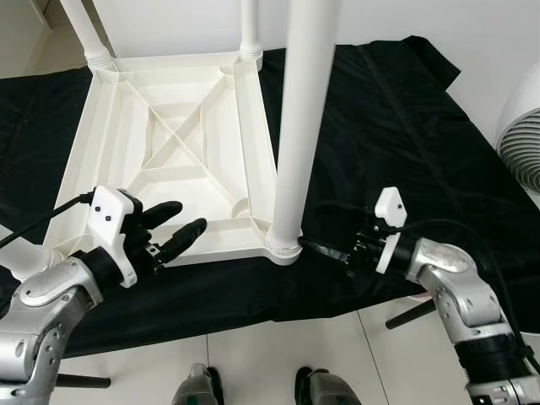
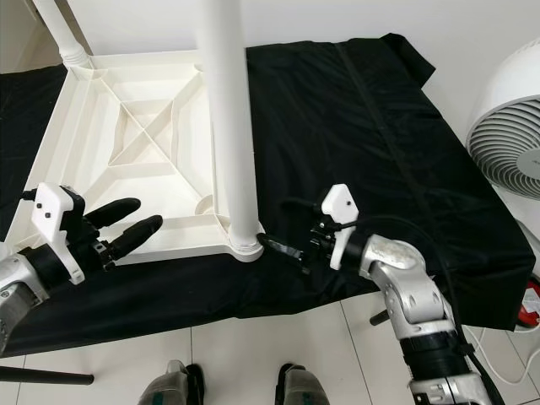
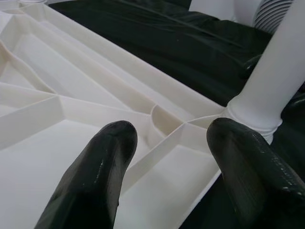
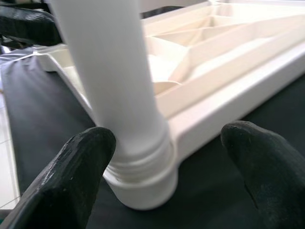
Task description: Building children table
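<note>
Tabletop, the white plastic top of the children's table, is lying upside down on the black cloth, ribbed underside facing up, and we are working at its nearest corner. Our right tool is reaching in with both fingers spread apart, empty, pointing at the base of the near leg where it is standing upright in its corner socket; the fingertips are sitting just beside the socket collar without closing on it. Our left tool is also open and empty, hovering over the near edge of the tabletop, close to the same corner.

We are judging that the leg-fitting step is in hand: four legs are standing in their sockets, the two far legs at the back corners. Next we are likely needing to close on the near leg low down and press or twist it home while the left tool steadies the top.

Around the cloth, pale floor tiles are showing, with a white fan off to our right and a white wall behind.
</note>
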Controlling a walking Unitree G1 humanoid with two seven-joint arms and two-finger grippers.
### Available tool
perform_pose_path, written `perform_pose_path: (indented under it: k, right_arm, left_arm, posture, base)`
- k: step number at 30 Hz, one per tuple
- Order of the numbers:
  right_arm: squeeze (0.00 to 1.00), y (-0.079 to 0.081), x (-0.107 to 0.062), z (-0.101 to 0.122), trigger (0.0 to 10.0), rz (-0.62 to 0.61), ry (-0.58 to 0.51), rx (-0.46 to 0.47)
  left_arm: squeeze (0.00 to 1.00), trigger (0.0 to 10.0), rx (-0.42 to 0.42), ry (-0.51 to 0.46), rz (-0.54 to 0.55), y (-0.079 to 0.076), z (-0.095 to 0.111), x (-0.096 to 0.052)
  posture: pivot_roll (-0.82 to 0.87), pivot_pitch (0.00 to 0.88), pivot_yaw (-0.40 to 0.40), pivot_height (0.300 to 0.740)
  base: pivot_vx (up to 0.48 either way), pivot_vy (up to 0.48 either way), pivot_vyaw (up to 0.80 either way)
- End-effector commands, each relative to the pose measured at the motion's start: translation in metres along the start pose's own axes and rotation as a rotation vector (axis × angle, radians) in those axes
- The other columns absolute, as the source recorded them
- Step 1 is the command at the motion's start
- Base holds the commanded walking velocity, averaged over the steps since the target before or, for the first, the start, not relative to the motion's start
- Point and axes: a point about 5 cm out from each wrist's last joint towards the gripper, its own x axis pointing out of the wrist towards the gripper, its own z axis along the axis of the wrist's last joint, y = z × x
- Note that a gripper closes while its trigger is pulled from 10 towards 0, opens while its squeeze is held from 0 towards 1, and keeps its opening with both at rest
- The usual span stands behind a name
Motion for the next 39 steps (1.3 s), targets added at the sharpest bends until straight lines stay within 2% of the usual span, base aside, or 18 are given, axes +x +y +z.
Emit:
perform_pose_path:
  k: [1, 6, 10, 13, 17, 20, 25, 27, 29, 32, 34, 38, 39]
  right_arm:
    - [0.00, 0.003, 0.009, 0.002, 10.0, 0.053, -0.020, 0.006]
    - [0.00, 0.006, 0.013, 0.003, 10.0, 0.127, -0.013, -0.003]
    - [0.00, 0.004, 0.016, 0.004, 10.0, 0.118, -0.020, -0.014]
    - [0.00, 0.004, 0.031, 0.003, 10.0, 0.074, -0.050, -0.024]
    - [0.00, 0.005, 0.036, 0.001, 10.0, 0.057, -0.053, -0.016]
    - [0.00, 0.005, 0.050, -0.007, 10.0, -0.086, -0.089, 0.016]
    - [0.00, 0.009, 0.056, -0.011, 10.0, -0.174, -0.116, 0.048]
    - [0.00, 0.009, 0.056, -0.011, 10.0, -0.174, -0.116, 0.048]
    - [0.00, 0.008, 0.053, -0.014, 10.0, -0.270, -0.145, 0.084]
    - [0.00, 0.004, 0.043, -0.016, 10.0, -0.338, -0.162, 0.103]
    - [0.00, 0.004, 0.042, -0.017, 10.0, -0.348, -0.162, 0.103]
    - [0.00, -0.009, 0.024, -0.020, 10.0, -0.427, -0.152, 0.077]
    - [0.00, -0.009, 0.024, -0.020, 10.0, -0.427, -0.152, 0.077]
  left_arm:
    - [0.00, 10.0, -0.023, 0.012, -0.015, -0.009, -0.004, 0.001]
    - [0.00, 10.0, -0.043, 0.008, -0.020, -0.017, -0.005, 0.003]
    - [0.00, 10.0, -0.057, 0.006, -0.030, -0.022, -0.007, 0.004]
    - [0.00, 10.0, -0.070, -0.002, -0.036, -0.030, -0.008, 0.008]
    - [0.00, 10.0, -0.068, -0.005, -0.034, -0.031, -0.008, 0.010]
    - [0.00, 10.0, -0.077, -0.013, -0.035, -0.032, -0.008, 0.013]
    - [0.00, 10.0, -0.076, -0.019, -0.041, -0.032, -0.008, 0.017]
    - [0.00, 10.0, -0.076, -0.019, -0.041, -0.032, -0.008, 0.017]
    - [0.00, 10.0, -0.073, -0.024, -0.046, -0.033, -0.008, 0.020]
    - [0.00, 10.0, -0.067, -0.018, -0.056, -0.034, -0.008, 0.022]
    - [0.00, 10.0, -0.066, -0.015, -0.057, -0.034, -0.008, 0.023]
    - [0.00, 10.0, -0.063, -0.003, -0.062, -0.031, -0.011, 0.023]
    - [0.00, 10.0, -0.063, -0.003, -0.062, -0.031, -0.011, 0.023]
  posture:
    - [0.00, 0.132, 0.024, 0.740]
    - [0.00, 0.128, 0.023, 0.740]
    - [0.00, 0.128, 0.023, 0.740]
    - [0.00, 0.127, 0.015, 0.740]
    - [0.00, 0.127, 0.015, 0.740]
    - [0.00, 0.116, 0.010, 0.740]
    - [-0.01, 0.115, 0.009, 0.740]
    - [-0.01, 0.115, 0.009, 0.740]
    - [-0.01, 0.119, 0.011, 0.740]
    - [-0.01, 0.124, 0.016, 0.740]
    - [-0.01, 0.124, 0.016, 0.740]
    - [-0.01, 0.124, 0.016, 0.740]
    - [-0.01, 0.124, 0.016, 0.740]
  base:
    - [0.000, 0.000, 0.00]
    - [0.000, 0.000, 0.00]
    - [0.000, 0.000, 0.00]
    - [0.000, 0.000, 0.00]
    - [0.000, 0.000, 0.00]
    - [0.000, 0.000, 0.00]
    - [0.000, 0.000, 0.00]
    - [0.000, 0.000, 0.00]
    - [0.000, 0.000, 0.00]
    - [0.000, 0.000, 0.00]
    - [0.000, 0.000, 0.00]
    - [0.000, 0.000, 0.00]
    - [0.000, 0.000, 0.00]
